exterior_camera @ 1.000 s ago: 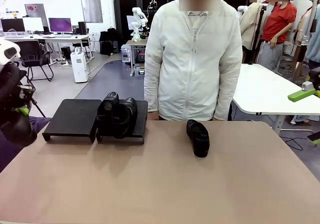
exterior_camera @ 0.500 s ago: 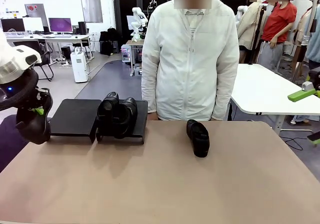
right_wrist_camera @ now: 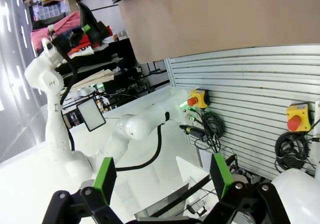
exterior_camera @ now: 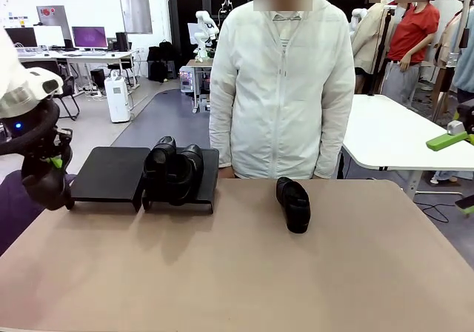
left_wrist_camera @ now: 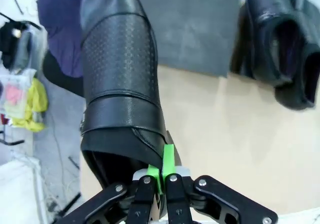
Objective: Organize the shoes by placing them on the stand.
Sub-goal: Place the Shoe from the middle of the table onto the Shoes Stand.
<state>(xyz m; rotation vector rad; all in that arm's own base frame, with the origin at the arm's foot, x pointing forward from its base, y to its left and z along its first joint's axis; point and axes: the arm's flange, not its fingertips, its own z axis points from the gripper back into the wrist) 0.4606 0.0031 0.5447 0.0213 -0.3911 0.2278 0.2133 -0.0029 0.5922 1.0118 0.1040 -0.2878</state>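
My left gripper (left_wrist_camera: 161, 176) is shut on the heel rim of a black shiny shoe (left_wrist_camera: 120, 79), which hangs toe-down. In the front view this held shoe (exterior_camera: 46, 182) is just left of the stand's bare left platform (exterior_camera: 111, 170). Two shoes (exterior_camera: 174, 170) stand side by side on the right platform (exterior_camera: 209, 170). A further shoe (exterior_camera: 294, 204) lies on the table in front of the person. My right gripper (right_wrist_camera: 162, 179) is open with nothing between its pads, off the table's right side; both green-padded fingers poke in at the front view's right edge.
A person in a white jacket (exterior_camera: 285, 87) stands at the far edge of the tan table (exterior_camera: 237, 273), hands out of sight. The near half of the table is bare. A white table (exterior_camera: 400, 135) stands at the back right.
My left arm has carried the held shoe rightward from the picture's left edge to beside the left platform. The right gripper and the other shoes have not moved.
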